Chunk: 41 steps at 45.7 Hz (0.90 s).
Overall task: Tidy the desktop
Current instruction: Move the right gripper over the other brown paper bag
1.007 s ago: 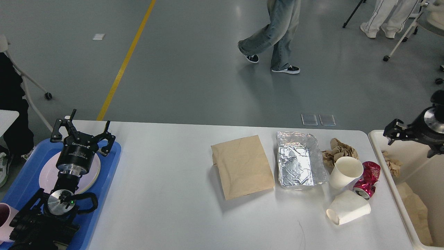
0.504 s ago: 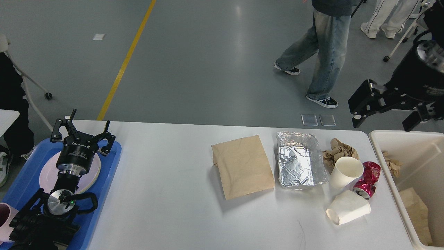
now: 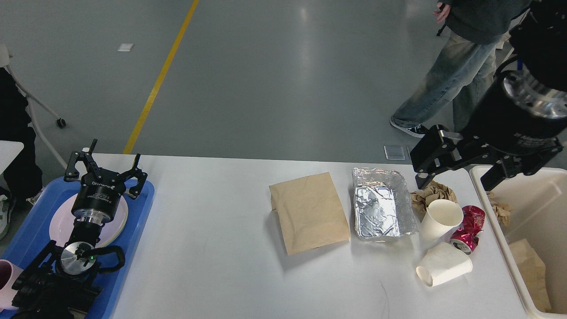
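A robotics test hall: bare grey floor (image 3: 274,88) with a yellow line (image 3: 160,75), a wheeled chair (image 3: 40,110) at left, someone in jeans (image 3: 447,84) far right.

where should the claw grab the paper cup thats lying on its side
Grip the tipped paper cup across its middle wall, coming from above. It lies flat on the desktop, mouth toward the lower left, so both long sides are free; the crushed red can sits just behind.

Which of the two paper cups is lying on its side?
The nearer paper cup, mouth facing left, in front of the crushed red can. The other cup stands upright.
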Each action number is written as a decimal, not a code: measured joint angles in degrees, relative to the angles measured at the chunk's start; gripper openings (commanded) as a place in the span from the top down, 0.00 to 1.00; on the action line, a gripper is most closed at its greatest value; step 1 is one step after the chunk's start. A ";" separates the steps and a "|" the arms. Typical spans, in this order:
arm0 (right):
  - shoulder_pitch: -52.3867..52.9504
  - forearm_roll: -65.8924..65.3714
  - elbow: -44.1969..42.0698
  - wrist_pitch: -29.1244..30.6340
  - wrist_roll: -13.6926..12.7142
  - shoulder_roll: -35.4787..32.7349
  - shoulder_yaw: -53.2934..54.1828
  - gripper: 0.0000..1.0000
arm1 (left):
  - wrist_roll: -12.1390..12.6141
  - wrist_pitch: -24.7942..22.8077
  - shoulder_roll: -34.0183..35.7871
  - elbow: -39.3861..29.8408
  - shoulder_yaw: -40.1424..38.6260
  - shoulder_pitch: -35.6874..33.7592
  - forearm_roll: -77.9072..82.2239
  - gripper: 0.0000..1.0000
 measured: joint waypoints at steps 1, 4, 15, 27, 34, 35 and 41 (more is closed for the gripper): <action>-0.91 0.14 -0.42 -0.15 0.00 0.18 0.97 0.00 | 0.00 0.00 0.00 0.00 0.00 0.00 0.00 0.04; -5.25 0.36 -2.41 -1.25 -0.16 1.05 4.96 0.00 | 0.00 0.00 0.00 0.00 0.00 0.00 0.00 0.04; -26.63 0.67 -12.17 -16.76 -0.86 7.65 15.35 0.01 | 0.00 0.00 -0.03 0.00 0.00 0.00 0.00 0.04; -44.36 -5.07 -21.73 -26.44 -7.26 17.73 27.34 0.05 | 0.00 0.00 -0.06 0.00 0.00 0.00 0.01 0.04; -50.93 -8.02 -24.99 -32.90 -9.40 23.63 31.56 0.06 | 0.00 0.00 -0.06 0.00 0.00 -0.01 0.02 0.04; -51.95 -8.42 -25.26 -34.28 -10.27 24.55 32.28 0.06 | 0.00 0.00 -0.06 0.00 0.00 -0.01 0.02 0.04; -57.84 -11.70 -29.02 -41.61 -17.76 29.61 34.80 0.06 | 0.00 0.00 -0.07 0.00 0.00 0.00 0.04 0.04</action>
